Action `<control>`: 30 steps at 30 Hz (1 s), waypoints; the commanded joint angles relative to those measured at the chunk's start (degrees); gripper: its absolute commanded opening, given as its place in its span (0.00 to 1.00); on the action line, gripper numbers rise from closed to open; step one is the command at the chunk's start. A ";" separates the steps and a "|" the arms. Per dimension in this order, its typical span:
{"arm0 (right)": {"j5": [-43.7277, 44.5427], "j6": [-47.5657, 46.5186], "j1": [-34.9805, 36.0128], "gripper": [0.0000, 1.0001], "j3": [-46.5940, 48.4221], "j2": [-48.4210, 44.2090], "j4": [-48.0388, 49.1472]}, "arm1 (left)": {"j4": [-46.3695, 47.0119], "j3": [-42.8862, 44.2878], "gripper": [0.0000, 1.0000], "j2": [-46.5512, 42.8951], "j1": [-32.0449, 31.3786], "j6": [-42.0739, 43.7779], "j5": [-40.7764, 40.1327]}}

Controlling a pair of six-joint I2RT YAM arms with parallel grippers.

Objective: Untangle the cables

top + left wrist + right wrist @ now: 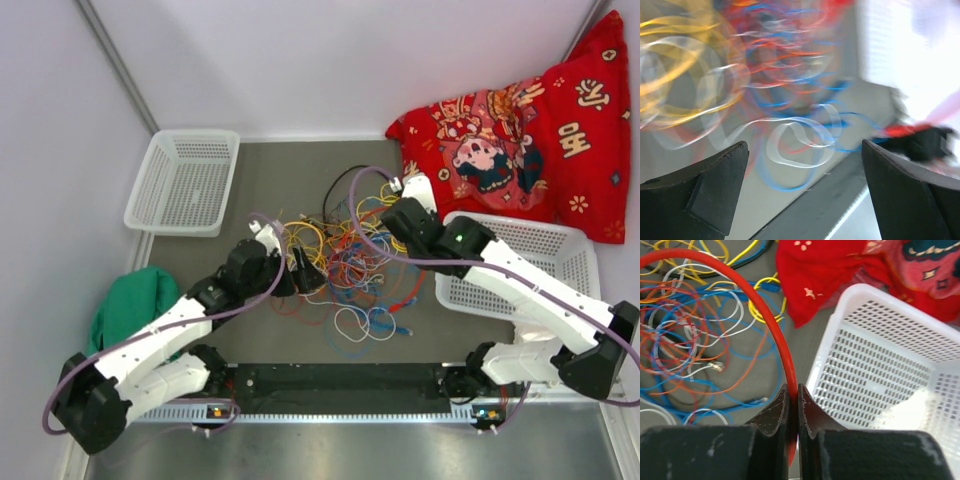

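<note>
Pinching a thin red flexible cable (771, 315), the right fingers (809, 412) are gripping it tightly, probably to draw that strand free of the multicoloured tangle of thin cables (345, 265) lying on the grey bench (280, 190). The left fingers (720, 180) are hovering spread apart and empty beside the tangle.
</note>
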 commanded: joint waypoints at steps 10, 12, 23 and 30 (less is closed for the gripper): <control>-11.19 5.07 0.54 0.00 12.10 0.89 -0.04 | 31.49 -1.61 0.96 -1.24 -22.33 24.88 4.09; -12.59 5.51 0.54 0.00 13.86 0.81 -0.91 | 34.15 -3.37 0.94 -0.28 -23.64 25.67 1.29; -14.70 5.86 0.54 0.00 17.82 -0.07 -2.67 | 38.91 -5.31 0.79 7.98 -26.47 30.07 -4.08; -13.04 5.51 0.54 0.00 17.82 -1.04 -2.76 | 39.27 -3.12 0.00 9.93 -26.47 29.98 -6.19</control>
